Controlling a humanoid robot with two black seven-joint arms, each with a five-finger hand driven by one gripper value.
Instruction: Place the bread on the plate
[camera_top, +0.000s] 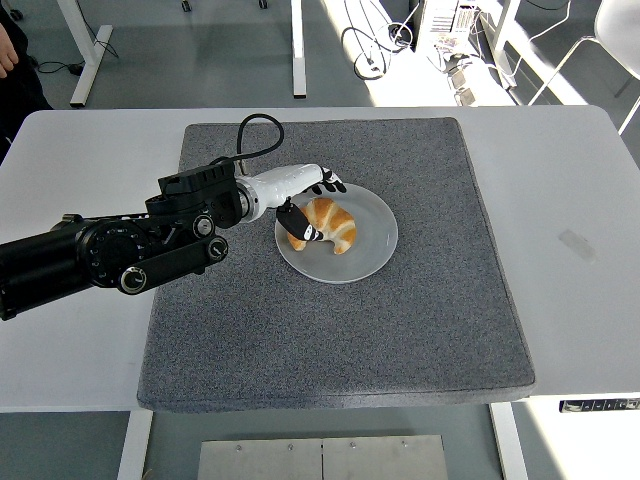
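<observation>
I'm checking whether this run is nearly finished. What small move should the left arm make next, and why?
Probably lift the left robot hand up and back toward the left, clear of the plate. The croissant already lies on the plate, and the fingers look loosened around its left end, so little remains but to withdraw.

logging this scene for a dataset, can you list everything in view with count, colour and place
croissant: 1, golden brown, lying on the plate's left half
plate: 1, translucent white, on the mat, near its centre
mat: 1, grey, square, covering the middle of the table
table: 1, white, filling most of the view
tape strip: 1, pale, on the table's right side
cables: several, black and white, on the floor beyond the table
person: 1, partly seen at the top left corner
left robot hand: 1, white with black fingers, at the croissant's left end, fingers loosened around it
</observation>
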